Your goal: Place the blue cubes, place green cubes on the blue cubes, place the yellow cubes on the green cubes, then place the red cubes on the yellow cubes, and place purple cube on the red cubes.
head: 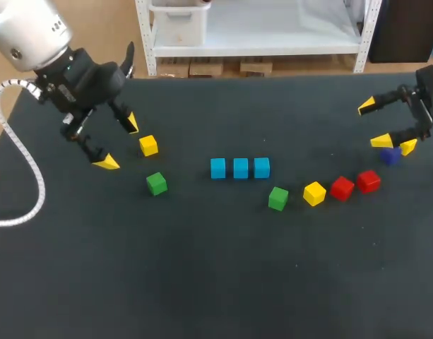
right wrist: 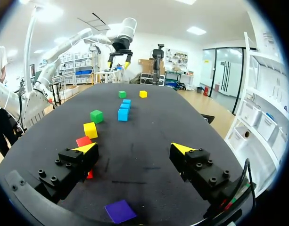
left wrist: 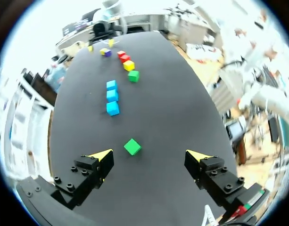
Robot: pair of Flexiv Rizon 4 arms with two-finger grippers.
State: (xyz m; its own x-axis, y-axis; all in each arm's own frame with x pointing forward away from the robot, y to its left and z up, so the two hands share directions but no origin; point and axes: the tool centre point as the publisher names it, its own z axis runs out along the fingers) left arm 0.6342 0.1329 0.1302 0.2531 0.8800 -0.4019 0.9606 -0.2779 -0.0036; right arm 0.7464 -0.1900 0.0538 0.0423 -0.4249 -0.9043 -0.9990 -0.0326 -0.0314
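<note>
Both claws stand wide and empty: the left gripper (head: 119, 143) hangs near a green cube (head: 156, 183), the right gripper (head: 374, 123) by the purple cube (head: 390, 157). The blue cubes (head: 240, 168) sit in a close row between them. The green cube looks small, rigid and light (likely wood or plastic), so pinching two opposite flat faces should hold it square.

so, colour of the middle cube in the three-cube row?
Blue. The cube shows best in the head view.
</note>
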